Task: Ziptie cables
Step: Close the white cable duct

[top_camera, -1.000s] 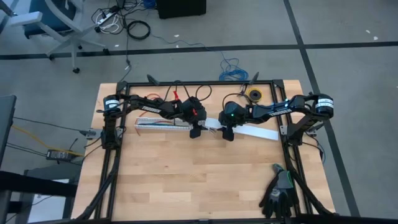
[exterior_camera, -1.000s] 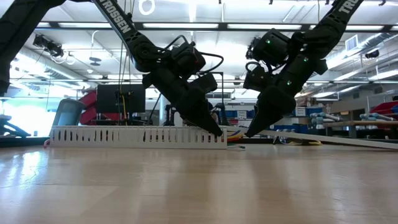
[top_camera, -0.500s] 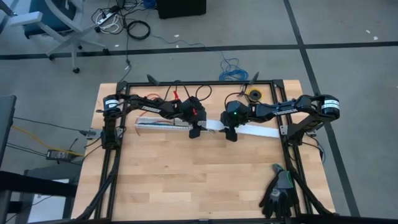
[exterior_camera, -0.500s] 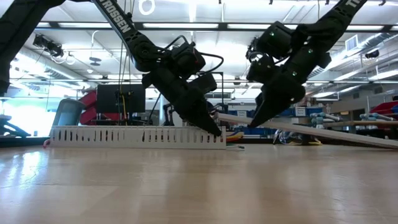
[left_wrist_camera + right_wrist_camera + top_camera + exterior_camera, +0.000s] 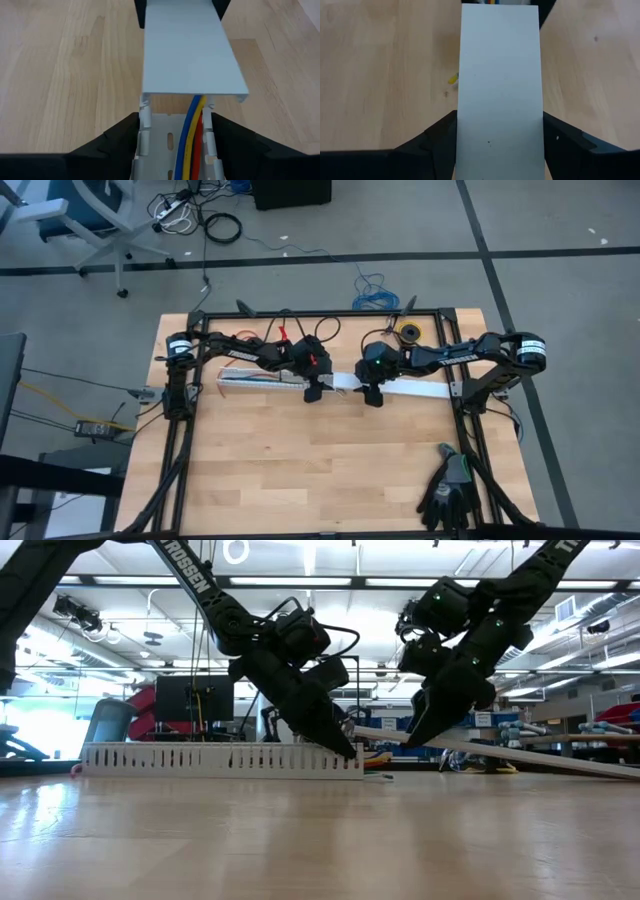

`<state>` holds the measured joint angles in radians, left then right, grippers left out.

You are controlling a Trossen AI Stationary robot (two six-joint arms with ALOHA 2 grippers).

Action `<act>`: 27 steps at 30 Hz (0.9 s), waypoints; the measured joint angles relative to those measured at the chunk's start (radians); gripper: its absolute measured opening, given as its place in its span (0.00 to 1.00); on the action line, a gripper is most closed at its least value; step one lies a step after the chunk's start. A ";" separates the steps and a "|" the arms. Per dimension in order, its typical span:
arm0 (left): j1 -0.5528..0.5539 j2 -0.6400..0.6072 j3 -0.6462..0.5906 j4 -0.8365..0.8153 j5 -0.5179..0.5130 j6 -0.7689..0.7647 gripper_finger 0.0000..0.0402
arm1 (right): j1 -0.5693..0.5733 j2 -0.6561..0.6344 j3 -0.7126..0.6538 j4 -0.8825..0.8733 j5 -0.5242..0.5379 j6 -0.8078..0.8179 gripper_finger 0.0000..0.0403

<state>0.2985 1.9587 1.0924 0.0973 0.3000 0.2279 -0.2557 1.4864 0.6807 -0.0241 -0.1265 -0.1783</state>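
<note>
Trouble looked likely where the right pincer (image 5: 375,395), clasping the white cover (image 5: 500,90), faced the left pincer (image 5: 313,392) steadying the channel (image 5: 170,150): misaligned, it could pinch the cables (image 5: 192,135).

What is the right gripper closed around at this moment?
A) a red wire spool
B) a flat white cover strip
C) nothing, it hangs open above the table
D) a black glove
B: the right gripper has its fingers on both edges of the flat white cover strip, whose far end meets the slotted white channel.
</note>
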 joint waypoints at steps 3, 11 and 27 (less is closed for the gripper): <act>0.000 0.000 -0.001 0.005 0.000 0.000 0.60 | -0.010 0.000 0.000 0.000 -0.001 0.018 0.58; 0.000 0.000 -0.001 0.010 0.000 -0.001 0.60 | -0.016 0.021 0.000 0.009 -0.024 0.053 0.58; 0.000 0.001 -0.001 0.012 -0.001 0.000 0.60 | -0.016 0.064 0.001 0.033 -0.017 0.069 0.58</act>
<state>0.2985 1.9594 1.0916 0.1089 0.2993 0.2279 -0.2714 1.5509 0.6819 0.0086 -0.1433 -0.1089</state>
